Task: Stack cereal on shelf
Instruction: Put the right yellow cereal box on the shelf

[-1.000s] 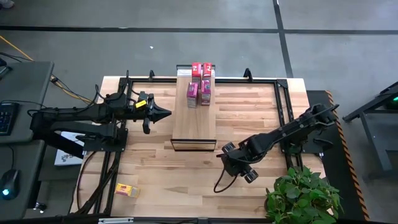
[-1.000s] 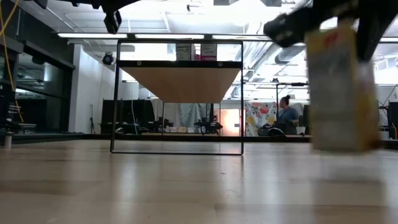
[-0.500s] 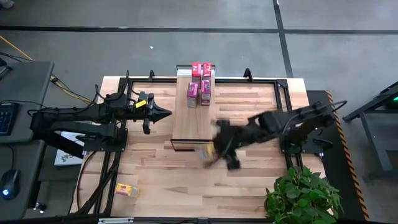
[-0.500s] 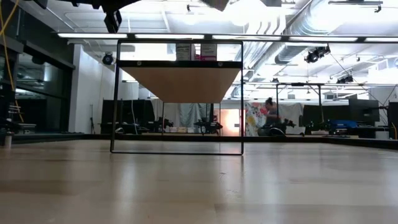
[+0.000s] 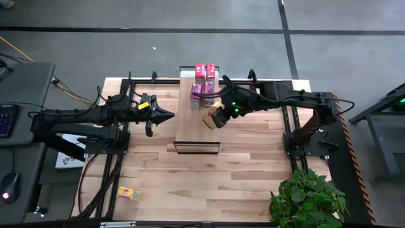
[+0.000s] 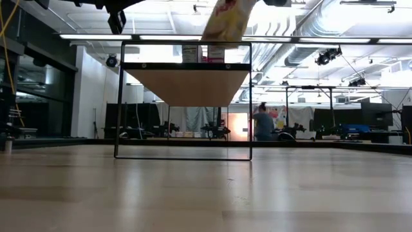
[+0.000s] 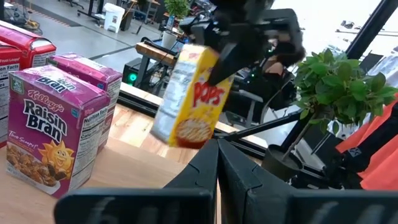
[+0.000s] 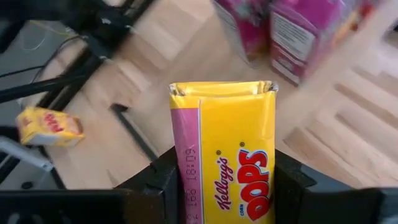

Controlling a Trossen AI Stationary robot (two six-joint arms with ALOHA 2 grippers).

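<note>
My right gripper (image 5: 218, 115) is shut on a yellow cereal box (image 5: 209, 118) above the shelf (image 5: 197, 130), whose light wood top stands high on a dark frame (image 6: 122, 96). The low view shows this box (image 6: 225, 18) above the shelf top. Two red boxes (image 5: 204, 69) and two magenta boxes (image 5: 202, 94) stand on their bases at the shelf's far end. A second yellow box (image 5: 129, 193) lies flat on the table near its near left corner. My left gripper (image 5: 168, 116) waits shut, left of the shelf. My right gripper pinches the yellow box between its two fingers (image 8: 163, 177), one on each side of the box's end nearest the wrist (image 8: 205, 193). The fingers reach in from the table's right, slanting down. The box (image 7: 189, 96) is lifted clear over the shelf top and hangs tilted, free end lowest.
The table's dark metal frame rails (image 5: 288, 107) run along its edges. A potted plant (image 5: 308, 197) stands at the near right corner. Bare plank tabletop (image 5: 190, 183) lies on the near side of the shelf. A person (image 6: 262, 124) stands in the room far behind.
My right gripper has carried the yellow box from low over the near right part of the table, up and toward the far left, until it is over the shelf top. The box rose from table height to above the shelf. My left arm kept still.
</note>
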